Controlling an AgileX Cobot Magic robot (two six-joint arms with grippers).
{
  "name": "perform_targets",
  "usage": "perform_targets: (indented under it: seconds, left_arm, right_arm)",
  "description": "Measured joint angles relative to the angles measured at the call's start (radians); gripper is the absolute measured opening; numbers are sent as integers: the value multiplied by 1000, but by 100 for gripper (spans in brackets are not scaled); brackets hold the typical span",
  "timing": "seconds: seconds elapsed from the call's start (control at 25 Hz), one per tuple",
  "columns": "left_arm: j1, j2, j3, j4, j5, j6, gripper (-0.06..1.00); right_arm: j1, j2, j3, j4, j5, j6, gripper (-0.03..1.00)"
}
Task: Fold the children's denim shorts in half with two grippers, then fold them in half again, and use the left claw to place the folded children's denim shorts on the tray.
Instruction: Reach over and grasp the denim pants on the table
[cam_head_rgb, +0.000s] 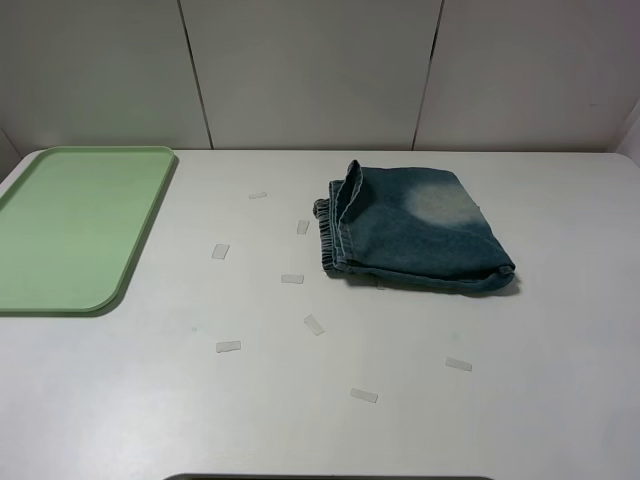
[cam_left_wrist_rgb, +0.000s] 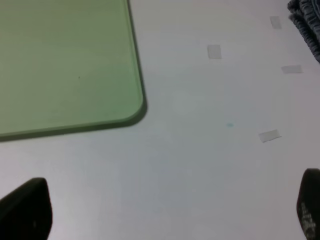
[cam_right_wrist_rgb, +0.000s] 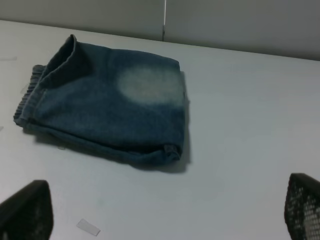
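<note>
Well, my left pincer (cam_left_wrist_rgb: 167, 212) and right pincer (cam_right_wrist_rgb: 165, 212) gape wide. Folded dark blue denim shorts (cam_head_rgb: 420, 228) lie right of centre; pale green plastic tray (cam_head_rgb: 80, 225), floor bare, sits far left, white table (cam_head_rgb: 260, 305) between.

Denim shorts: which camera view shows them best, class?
Right wrist view: the denim shorts appear whole, close and large. Exterior high shows them whole but smaller; left wrist catches only an edge.
</note>
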Motion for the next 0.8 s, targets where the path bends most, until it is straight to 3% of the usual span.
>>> perform_targets:
  seconds: [0.8]
  left_arm:
    - [0,0,0,0,0,0,97]
  right_arm:
    - [0,0,0,3,0,-1,70]
